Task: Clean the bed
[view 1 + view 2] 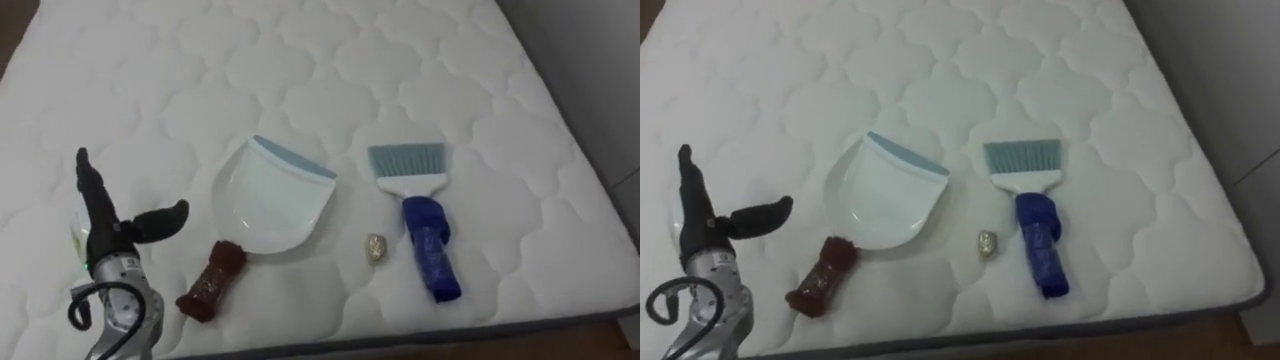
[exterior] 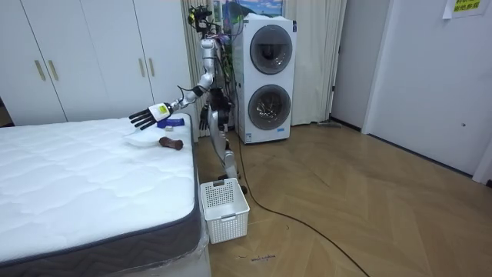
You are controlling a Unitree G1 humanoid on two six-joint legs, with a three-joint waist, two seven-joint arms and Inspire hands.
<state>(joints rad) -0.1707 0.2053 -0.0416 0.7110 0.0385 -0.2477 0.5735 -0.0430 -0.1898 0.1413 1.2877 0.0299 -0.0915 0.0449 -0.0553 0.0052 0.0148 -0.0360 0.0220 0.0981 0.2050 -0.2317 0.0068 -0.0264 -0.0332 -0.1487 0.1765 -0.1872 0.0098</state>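
Dustpan [image 1: 270, 205] on bed [image 1: 500, 120]; your left hand [image 1: 104, 238] at its 9 o'clock, released, holding nothing; brush [image 1: 420, 215] at 3 o'clock.

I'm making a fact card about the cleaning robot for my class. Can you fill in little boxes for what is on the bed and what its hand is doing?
bed: white quilted mattress
dustpan: white, dark red handle towards the robot, in the middle
brush: blue handle, pale teal bristles, right of the dustpan, not touching it
scrap: small crumpled bit between dustpan and brush, touching neither
left hand: open, over the bed left of the dustpan, holding nothing
basket: white, on the floor beside the bed
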